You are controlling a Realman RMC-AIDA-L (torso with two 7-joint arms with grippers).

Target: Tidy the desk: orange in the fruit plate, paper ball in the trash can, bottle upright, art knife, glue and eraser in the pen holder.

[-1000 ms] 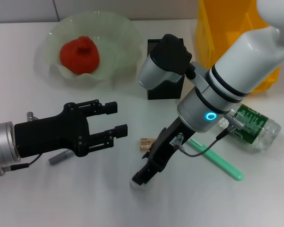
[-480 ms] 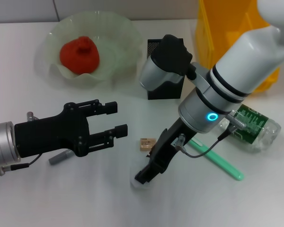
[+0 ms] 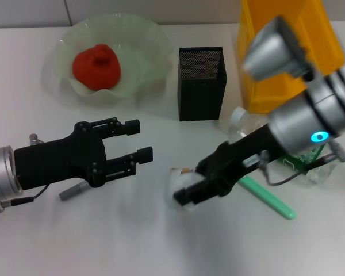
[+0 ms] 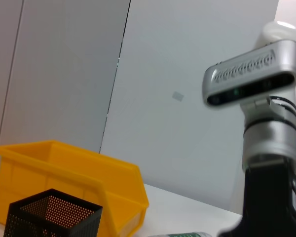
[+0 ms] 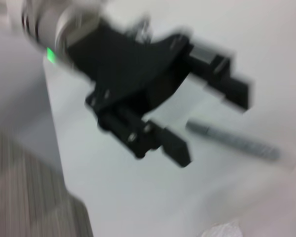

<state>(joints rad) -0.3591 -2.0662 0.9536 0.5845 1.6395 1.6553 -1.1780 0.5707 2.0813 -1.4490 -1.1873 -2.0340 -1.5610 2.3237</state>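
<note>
Right gripper point(image 3: 187, 192): low centre of the head view, its black fingers pinched on the paper ball point(image 3: 180, 185), a white crumpled lump held just above the desk point(image 3: 132, 241); the arm slants up to the right edge of the frame.

Left gripper point(image 3: 133, 140): left of centre in the head view, hanging over the desk with its two black fingers spread wide and holding nothing; they point toward the right of the frame. In the right wrist view it fills the upper middle point(image 5: 209, 106).

Eraser point(image 3: 181, 171): only a small tan edge shows, right behind the paper ball; any print on it cannot be read.

Art knife point(image 3: 268, 196): green, long axis running diagonally from frame centre down to the lower right, lying flat, partly under the right arm.

Glue point(image 3: 73, 189): grey stick lying flat beneath the left gripper, long axis slightly tilted from horizontal; it also lies beside that gripper in the right wrist view point(image 5: 233, 140).

Bottle point(image 3: 310, 158): clear, on its side at the right edge, cap end toward the pen holder; green label, text unreadable.

Pen holder point(image 3: 201, 83): black mesh, upright, upper centre.

Trash can point(image 3: 287, 46): yellow bin, upper right.

Orange point(image 3: 96, 66): in the fruit plate point(image 3: 135, 40), upper left.
</note>
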